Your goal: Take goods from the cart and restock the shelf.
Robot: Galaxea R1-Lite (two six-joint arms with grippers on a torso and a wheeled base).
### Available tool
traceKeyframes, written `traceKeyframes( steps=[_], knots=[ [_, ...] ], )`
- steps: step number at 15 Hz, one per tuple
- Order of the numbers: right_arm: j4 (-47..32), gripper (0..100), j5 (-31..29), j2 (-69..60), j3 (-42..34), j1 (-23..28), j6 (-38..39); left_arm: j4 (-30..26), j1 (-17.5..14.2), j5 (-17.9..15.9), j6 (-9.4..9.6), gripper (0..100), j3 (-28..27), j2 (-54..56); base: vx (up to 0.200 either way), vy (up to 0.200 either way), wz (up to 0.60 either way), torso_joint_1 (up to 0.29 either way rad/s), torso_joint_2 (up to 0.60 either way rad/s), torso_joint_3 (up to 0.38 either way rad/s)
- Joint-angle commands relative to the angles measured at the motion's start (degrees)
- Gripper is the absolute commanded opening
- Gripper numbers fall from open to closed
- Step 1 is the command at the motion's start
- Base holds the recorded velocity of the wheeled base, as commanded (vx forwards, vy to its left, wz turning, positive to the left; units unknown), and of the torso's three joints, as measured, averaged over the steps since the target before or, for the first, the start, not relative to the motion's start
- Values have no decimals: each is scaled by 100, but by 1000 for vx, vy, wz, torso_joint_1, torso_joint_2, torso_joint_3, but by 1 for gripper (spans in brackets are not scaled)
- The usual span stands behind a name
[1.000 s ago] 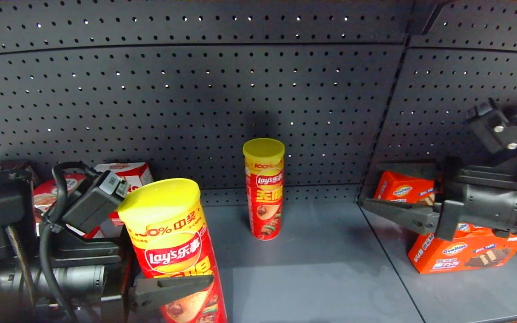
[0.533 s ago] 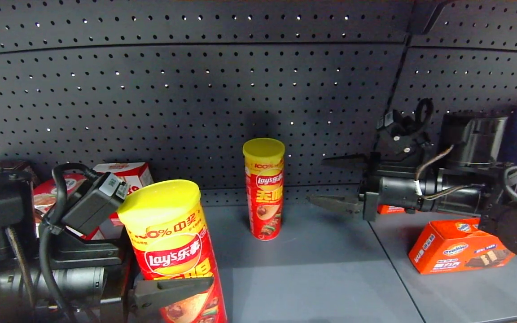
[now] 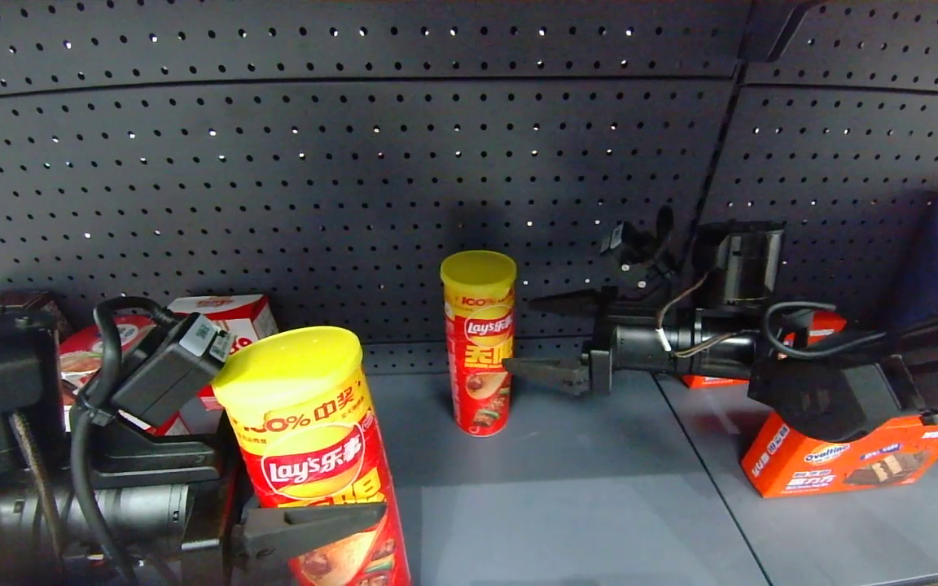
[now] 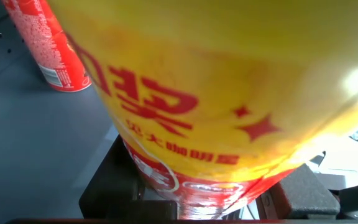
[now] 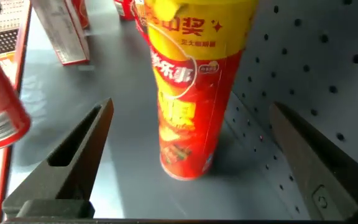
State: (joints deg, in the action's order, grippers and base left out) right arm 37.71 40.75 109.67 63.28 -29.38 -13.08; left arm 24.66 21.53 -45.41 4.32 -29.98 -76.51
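Right arm has swung in from over the orange box (image 3: 843,460) toward the middle of the shelf (image 3: 583,488), so the right gripper (image 3: 522,335) now sits just beside the standing chips can (image 3: 479,342), on its right side. Its fingers are spread wide, and in the right wrist view the can stands upright between them, with no contact that I can make out. That can sits close to the pegboard back wall (image 3: 355,163). Left side hasn't budged: the left gripper (image 3: 318,509) is clamped on the second chips can (image 3: 306,407), held upright near the shelf's front, with red and white boxes (image 3: 229,313) behind it.
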Motion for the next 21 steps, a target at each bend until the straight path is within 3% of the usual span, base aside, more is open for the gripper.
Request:
traceKeyframes(
  steps=[1, 13, 14, 21],
  knots=[
    [9, 100, 3, 398, 246, -68, 7, -5, 0, 6, -1, 0, 9, -4, 0, 0, 0, 0, 0, 0],
    [193, 100, 12, 1303, 694, -323, 51, -5, -8, 15, -1, 0, 27, -4, 0, 0, 0, 0, 0, 0],
    [211, 0, 47, 1320, 694, -340, 60, -5, -8, 15, -1, 0, 27, -4, 0, 0, 0, 0, 0, 0],
    [255, 0, -305, 978, 334, -455, 86, -5, -17, 23, -1, 0, 115, 31, 0, 0, 0, 0, 0, 0]
  ],
)
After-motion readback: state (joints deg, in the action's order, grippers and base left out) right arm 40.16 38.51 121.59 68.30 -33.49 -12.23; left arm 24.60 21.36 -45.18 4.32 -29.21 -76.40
